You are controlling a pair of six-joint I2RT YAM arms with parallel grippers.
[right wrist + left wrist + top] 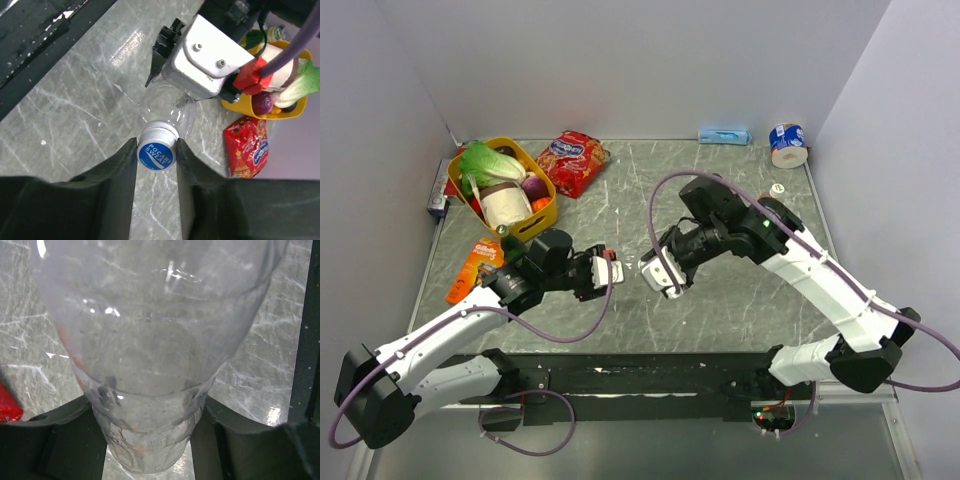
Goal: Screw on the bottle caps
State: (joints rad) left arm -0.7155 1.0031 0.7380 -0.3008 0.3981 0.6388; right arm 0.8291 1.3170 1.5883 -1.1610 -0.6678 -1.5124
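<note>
My left gripper (603,272) is shut on a colourless see-through bottle (150,340), gripping its body and holding it sideways above the table. My right gripper (655,272) faces it and is shut on a blue cap (156,152) with white lettering, which sits on the bottle's neck (167,107). Both right fingers (120,170) touch the cap's sides. A whitish cap (777,188) sits on a bottle at the back right. An orange packet (475,268) lies at the left. I see no other blue cap.
A yellow basket (548,215) of groceries stands at the back left, with a red snack bag (572,160) beside it. A blue-and-white tape roll (787,143) and a blue packet (724,135) lie along the back wall.
</note>
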